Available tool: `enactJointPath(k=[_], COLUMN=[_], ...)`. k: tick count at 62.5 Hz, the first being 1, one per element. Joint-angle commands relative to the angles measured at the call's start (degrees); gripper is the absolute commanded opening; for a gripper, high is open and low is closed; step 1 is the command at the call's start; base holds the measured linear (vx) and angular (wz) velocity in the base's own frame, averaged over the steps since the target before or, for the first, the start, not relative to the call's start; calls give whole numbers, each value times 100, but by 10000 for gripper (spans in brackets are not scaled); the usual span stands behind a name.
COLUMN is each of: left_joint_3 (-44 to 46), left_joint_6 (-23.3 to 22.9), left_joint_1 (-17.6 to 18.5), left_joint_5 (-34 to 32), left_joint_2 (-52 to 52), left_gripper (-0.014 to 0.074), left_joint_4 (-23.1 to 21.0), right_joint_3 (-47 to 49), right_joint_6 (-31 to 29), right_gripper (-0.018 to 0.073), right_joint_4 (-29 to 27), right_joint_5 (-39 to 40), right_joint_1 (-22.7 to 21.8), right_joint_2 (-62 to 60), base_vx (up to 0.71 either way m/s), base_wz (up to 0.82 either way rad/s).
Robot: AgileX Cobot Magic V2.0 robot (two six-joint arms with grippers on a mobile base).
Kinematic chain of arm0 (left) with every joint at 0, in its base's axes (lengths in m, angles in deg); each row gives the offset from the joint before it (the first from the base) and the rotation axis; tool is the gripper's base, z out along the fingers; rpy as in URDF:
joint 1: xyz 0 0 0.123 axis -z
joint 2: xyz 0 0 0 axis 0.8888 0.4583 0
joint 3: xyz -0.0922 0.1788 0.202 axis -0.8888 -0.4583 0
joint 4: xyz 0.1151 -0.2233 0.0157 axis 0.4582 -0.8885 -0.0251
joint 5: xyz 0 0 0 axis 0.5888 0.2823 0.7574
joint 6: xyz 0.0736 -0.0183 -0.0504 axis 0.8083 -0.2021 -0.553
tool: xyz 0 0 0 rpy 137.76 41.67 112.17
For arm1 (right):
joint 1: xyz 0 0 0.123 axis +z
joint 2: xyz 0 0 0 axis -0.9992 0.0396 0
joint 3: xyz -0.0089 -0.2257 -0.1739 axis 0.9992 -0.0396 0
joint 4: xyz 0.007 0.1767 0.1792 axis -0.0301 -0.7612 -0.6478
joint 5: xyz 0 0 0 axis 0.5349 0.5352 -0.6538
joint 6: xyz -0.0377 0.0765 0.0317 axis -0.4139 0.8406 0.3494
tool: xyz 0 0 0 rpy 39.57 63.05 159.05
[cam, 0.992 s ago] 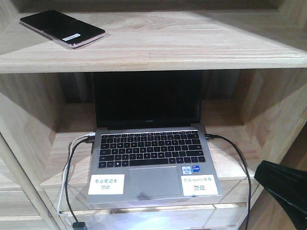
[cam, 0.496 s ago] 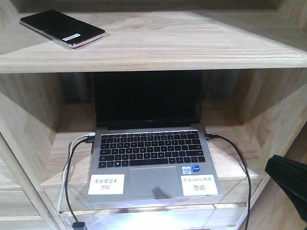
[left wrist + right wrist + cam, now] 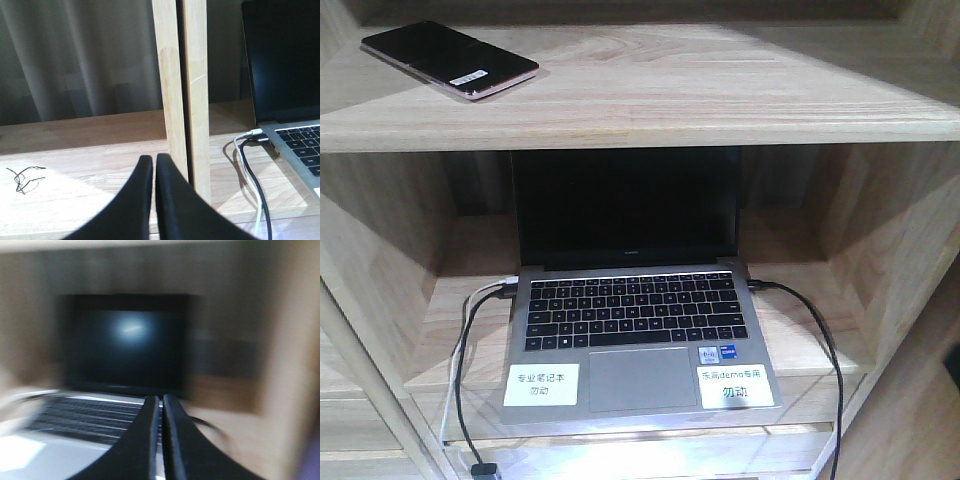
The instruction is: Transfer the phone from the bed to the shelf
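Note:
The black phone [image 3: 450, 58] with its pinkish edge and white sticker lies flat on the upper board of the light-wood shelf [image 3: 720, 95], at the far left. No gripper touches it. My left gripper [image 3: 154, 161] is shut with nothing in it, low beside a shelf upright [image 3: 182, 95]. My right gripper [image 3: 161, 401] is shut and empty too, in front of the laptop; its view is blurred. Only the tip of my right gripper shows in the front view. The bed is out of view.
An open grey laptop [image 3: 635, 330] sits on the lower board, with two white labels on its palm rest. Black and white cables [image 3: 465, 340] run from its left side and a black cable [image 3: 820, 340] from its right. Slanted side panels close in the compartment.
The black right arm at the lower right of the front view has drawn back to the right and almost left the frame. The phone and the laptop have not moved.

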Motion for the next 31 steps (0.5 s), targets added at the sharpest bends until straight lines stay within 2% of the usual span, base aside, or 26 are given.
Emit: enactJointPath(k=[1, 16, 28, 31], left_joint_3=[122, 122, 122, 122], left_joint_6=[-33, -33, -33, -33], left_joint_1=[20, 20, 20, 20], left_joint_5=[-415, -415, -415, -415], left_joint_2=[-77, -77, -77, -77], left_gripper=[1, 1, 1, 1], left_joint_4=[-52, -52, -52, -52], right_joint_3=[-148, -717, -1178, -1174], right_joint_6=[0, -189, -221, -212], right_gripper=[-6, -6, -6, -6], right_joint_4=[114, 136, 161, 200], right_joint_5=[518, 608, 1144, 1073], right_joint_1=[-482, -1398, -1509, -1509], right_joint_2=[-323, -1228, -1214, -1215], base_vx=[0, 0, 0, 0], base_wz=[0, 0, 0, 0])
